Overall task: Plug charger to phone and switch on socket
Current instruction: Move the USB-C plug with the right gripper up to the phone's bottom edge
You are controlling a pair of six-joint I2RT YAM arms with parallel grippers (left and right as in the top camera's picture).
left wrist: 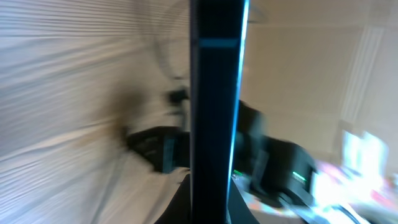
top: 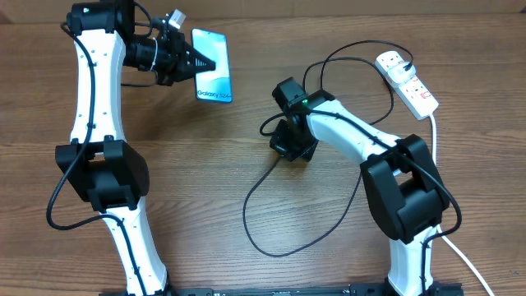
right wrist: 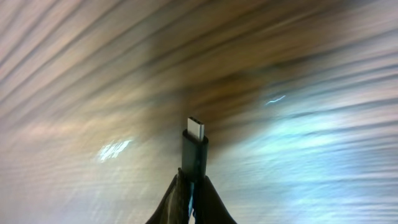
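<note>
The step in hand is the mating of cable and phone; the switch comes after. The left claw (top: 196, 59) is closed on the phone (top: 212, 70) at the far left, gripping one long side so the lit screen faces up and the lettered lower edge points toward the near side. The right claw (top: 292, 141) sits mid-table, low over the wood, pinching the charger (top: 245, 215) just behind its connector. Phone and connector are well apart.

The next move, as I judge it, calls for bringing the two together and squaring the tip to the port on the phone's lower edge. That is a narrow slot, so a slight tilt would jam it. The slack loop trailing toward the near side should allow the reach.

The overhead view alone gives the layout: the socket (top: 408, 82) at the far right with the cable's plug (top: 393, 61) at its far end. Its switch state is too small to read.

The right wrist view shows what overhead cannot: the connector (right wrist: 194, 144) upright above the shut fingertips (right wrist: 191, 194), metal tip bare. The left wrist view shows the phone (left wrist: 214, 106) edge-on — everything behind it is blurred.
</note>
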